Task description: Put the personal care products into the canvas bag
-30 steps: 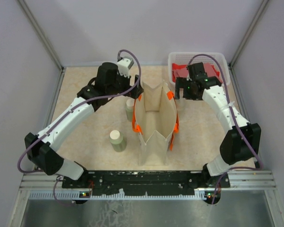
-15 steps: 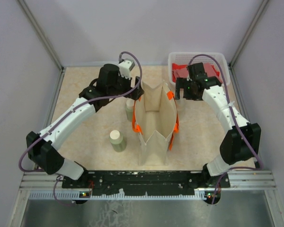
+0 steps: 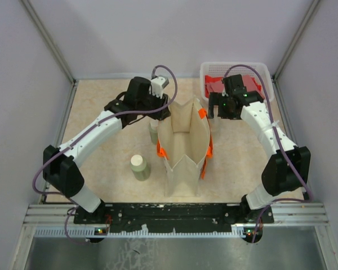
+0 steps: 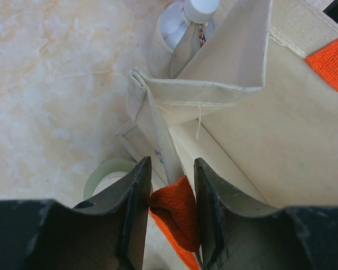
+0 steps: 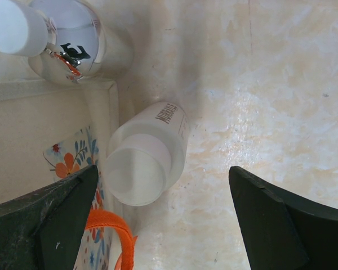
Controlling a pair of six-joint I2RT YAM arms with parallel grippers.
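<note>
Pinching orange strap handle (image 4: 174, 216) of beige canvas bag (image 3: 183, 121) in left gripper (image 4: 170, 183).
Hovering right gripper (image 5: 163, 174), jaws apart, straight above upright cream cylindrical bottle with off-white cap (image 5: 143, 166), just beside bag's right wall.

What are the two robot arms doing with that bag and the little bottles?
They're meant to put the bottles into the canvas bag. The left gripper pinches the bag's orange handle at its far left corner. The right gripper hangs open over a white-capped bottle standing beside the bag's right wall. A green bottle stands on the table to the left, a second green bottle beside the bag's left wall, a clear bottle behind it. No bottle shows inside the bag.
</note>
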